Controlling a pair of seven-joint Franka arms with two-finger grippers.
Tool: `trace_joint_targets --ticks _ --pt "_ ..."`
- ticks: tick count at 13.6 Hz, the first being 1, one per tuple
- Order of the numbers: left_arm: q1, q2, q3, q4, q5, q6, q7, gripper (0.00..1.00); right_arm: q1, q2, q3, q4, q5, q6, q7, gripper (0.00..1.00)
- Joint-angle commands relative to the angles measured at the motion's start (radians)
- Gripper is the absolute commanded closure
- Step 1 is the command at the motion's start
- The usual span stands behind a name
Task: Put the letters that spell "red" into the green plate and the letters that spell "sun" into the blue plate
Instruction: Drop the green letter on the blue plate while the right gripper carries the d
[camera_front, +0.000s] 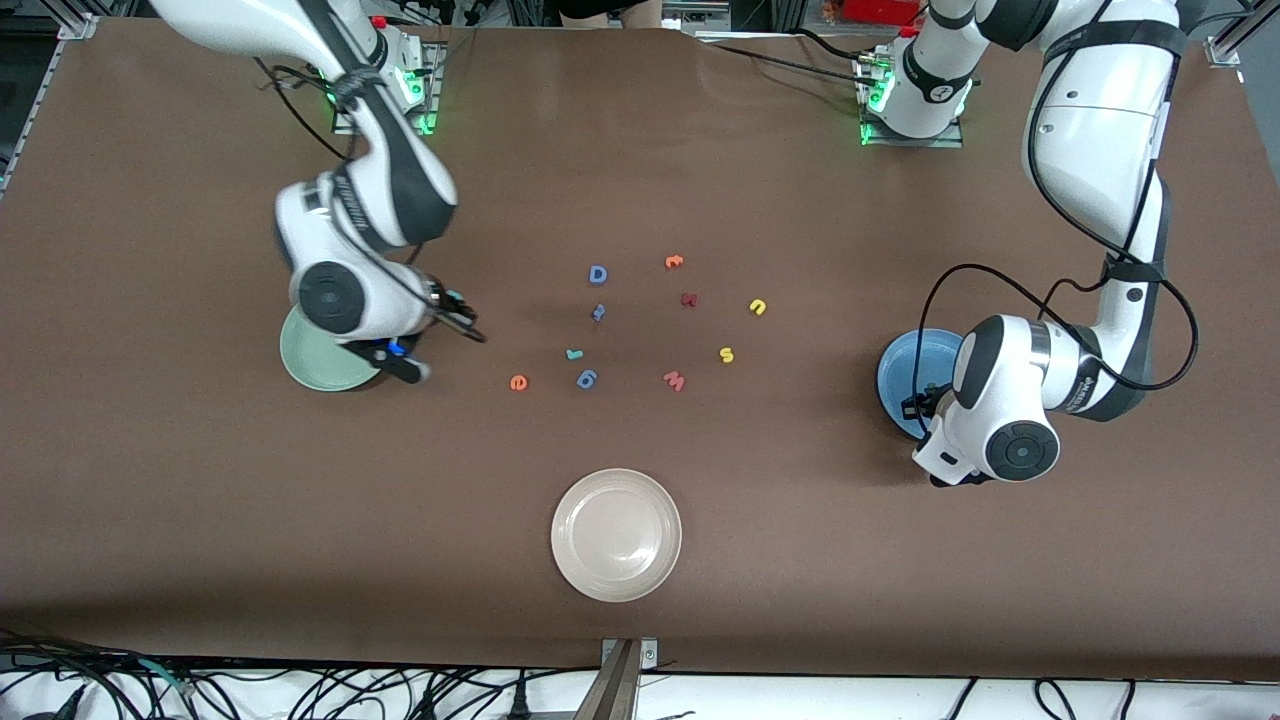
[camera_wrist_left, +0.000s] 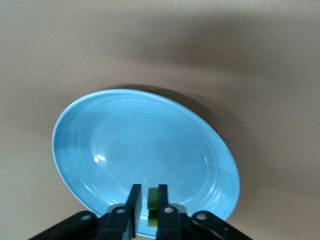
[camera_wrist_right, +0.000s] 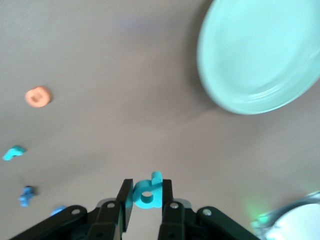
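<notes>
While both grippers carry letters, the left gripper is opening to release a green letter over the blue plate, and the right gripper grips the teal "d", with the green plate at its one o'clock; each must release inside its rim.

Scattered foam letters between green plate and blue plate

In the front view the right arm's wrist covers part of the green plate, and the right pincer under it is blurred. The left arm's wrist hides part of the blue plate and part of the left pincer. In the left wrist view the dark green piece between the fingers shows only as a thin strip, its shape unreadable. In the right wrist view the green plate runs off the picture's edge, and a small blue letter is too blurred to read.
</notes>
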Motion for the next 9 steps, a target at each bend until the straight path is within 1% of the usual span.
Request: trace_joint_targets --ticks 1,2,4,5,7,9 --pt "-0.003 -0.021 -0.016 0.001 0.03 -0.041 0.037 0.0 -0.006 -0.018 -0.112 -0.028 0.013 -0.044 -0.2 0.96" --pt "-0.003 -0.022 -0.019 0.003 0.02 -0.046 0.037 0.0 -0.006 -0.016 -0.167 -0.046 0.013 -0.036 -0.287 0.96" --pt "-0.003 -0.028 -0.04 0.003 0.009 -0.048 0.029 0.0 -0.007 -0.002 -0.235 -0.095 0.01 0.017 -0.39 0.96" --pt "-0.003 -0.033 -0.056 0.006 -0.032 -0.046 0.0 0.0 -0.007 0.004 -0.255 -0.14 0.01 0.074 -0.423 0.96" --pt "-0.013 -0.036 -0.073 0.012 -0.109 -0.029 -0.085 0.0 -0.007 0.009 -0.269 -0.245 0.01 0.212 -0.452 0.96" --pt "-0.012 -0.068 -0.112 -0.003 -0.169 0.03 -0.103 0.0 -0.01 0.024 -0.267 -0.322 0.01 0.321 -0.467 0.95"
